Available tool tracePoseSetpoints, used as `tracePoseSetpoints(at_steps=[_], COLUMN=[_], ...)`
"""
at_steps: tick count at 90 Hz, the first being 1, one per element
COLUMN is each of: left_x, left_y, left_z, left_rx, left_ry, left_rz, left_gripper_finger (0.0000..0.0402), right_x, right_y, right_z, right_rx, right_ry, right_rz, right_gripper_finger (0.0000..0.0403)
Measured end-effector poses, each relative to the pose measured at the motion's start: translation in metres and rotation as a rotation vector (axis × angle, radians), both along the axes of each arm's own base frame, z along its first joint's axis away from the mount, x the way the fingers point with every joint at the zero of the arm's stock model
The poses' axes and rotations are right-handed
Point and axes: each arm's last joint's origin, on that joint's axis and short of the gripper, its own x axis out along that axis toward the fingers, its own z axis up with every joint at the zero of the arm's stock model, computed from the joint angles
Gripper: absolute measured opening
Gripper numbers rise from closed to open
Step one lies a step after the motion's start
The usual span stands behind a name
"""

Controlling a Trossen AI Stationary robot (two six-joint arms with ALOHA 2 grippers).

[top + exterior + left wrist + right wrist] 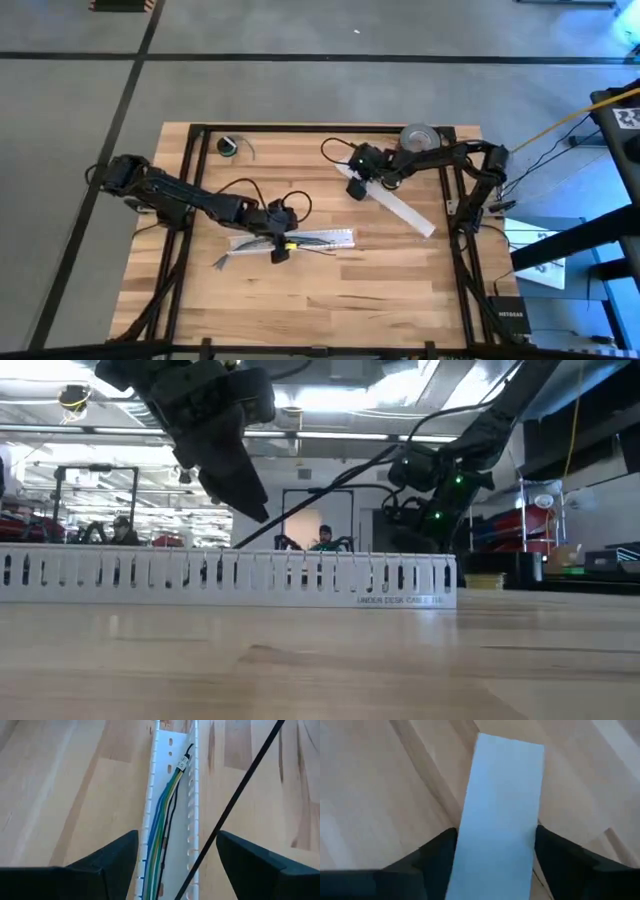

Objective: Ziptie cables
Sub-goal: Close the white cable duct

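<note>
— Over the white slotted plastic tray (170, 780), item: my left gripper (172, 865), spread wide; thin blue, green and yellow cables (162, 820) inside, thin black ziptie (235, 805) alongside.
— Advice?
— Descend centred, pinch only the ziptie.

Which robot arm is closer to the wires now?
The left. Its gripper hangs right over the cables lying in the white slotted tray, fingers open, with the ziptie beside them. The right gripper is far off, over a flat white strip.
</note>
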Motion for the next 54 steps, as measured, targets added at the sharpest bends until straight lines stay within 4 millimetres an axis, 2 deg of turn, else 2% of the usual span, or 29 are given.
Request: tracePoseSetpoints(at_steps=[9, 36, 45, 54], left_x=[0.0, 0.0001, 0.0, -0.0001], left_y=[0.0, 0.0, 0.0, 0.0], left_z=[0.0, -0.0001, -0.0002, -0.0002], left_rx=[0.0, 0.001, 0.001, 0.001], left_ry=[0.0, 0.0, 0.001, 0.001], left_rz=[0.0, 0.001, 0.001, 0.001], left_gripper_finger=[0.0253, 0.0253, 0.0253, 0.0253], right_x=[0.0002, -0.001, -0.001, -0.001], right_y=[0.0005, 0.0016, 0.0017, 0.0018], right_z=[-0.0003, 0.0061, 0.006, 0.0062], right_rx=[-0.011, -0.009, -0.007, -0.004], right_ry=[0.008, -0.01, -0.01, -0.01], right_rz=[0.02, 0.061, 0.062, 0.063], right_gripper_finger=[0.0177, 0.0116, 0.0111, 0.0129])
